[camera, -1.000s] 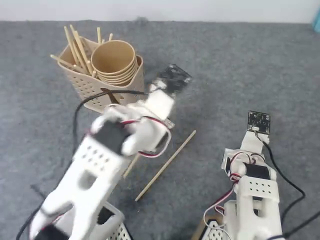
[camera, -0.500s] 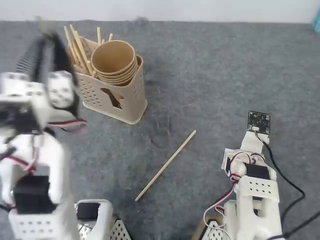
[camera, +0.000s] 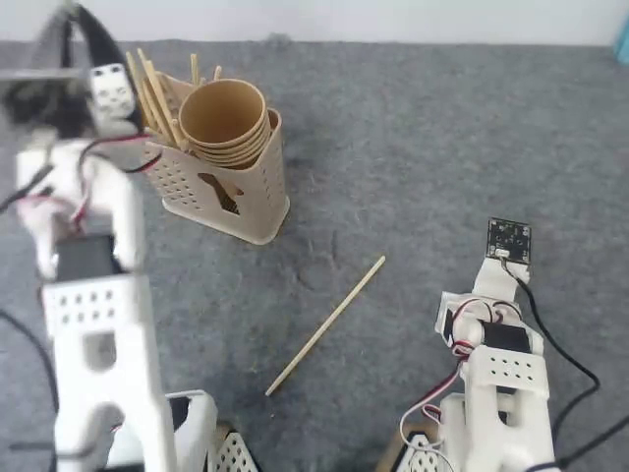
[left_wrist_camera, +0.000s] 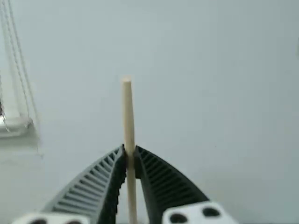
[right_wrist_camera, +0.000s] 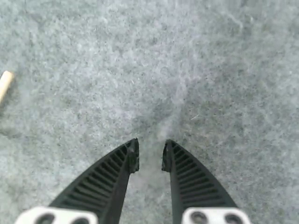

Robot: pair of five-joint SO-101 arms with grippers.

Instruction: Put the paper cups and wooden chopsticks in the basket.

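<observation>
One thin light-wood chopstick [left_wrist_camera: 127,112] is clamped in your left gripper [left_wrist_camera: 130,156]. The black ribbed jaws are closed tight on its shaft. The stick runs straight out past the tips, with its far end free against a pale wall [left_wrist_camera: 210,70]. The high view puts the white left arm [camera: 93,295] raised at the table's left side, its top end up beside the basket's left edge. It's blurred there, so you can't read the stick from that camera.

Your beige perforated plastic basket [camera: 251,202] stands upright at the far left of the grey felt mat [camera: 442,128]. Inside:
- The stack of tan paper cups [camera: 224,118] is nested, mouth up, in the right part.
- The bundle of wooden chopsticks [camera: 152,88] leans out of the left part, just beside the stack.

One loose wooden chopstick [camera: 326,324] lies flat on the mat. It sits diagonally between the basket and the right arm [camera: 501,364], touching neither. The right wrist view catches the loose wooden chopstick [right_wrist_camera: 4,84] by one end, at the frame edge.

The right arm sits folded low at the near right. The right gripper [right_wrist_camera: 149,154] points down at the mat with its jaws parted by a narrow gap. Bare mat shows between the tips, and they're well apart from the loose stick.
</observation>
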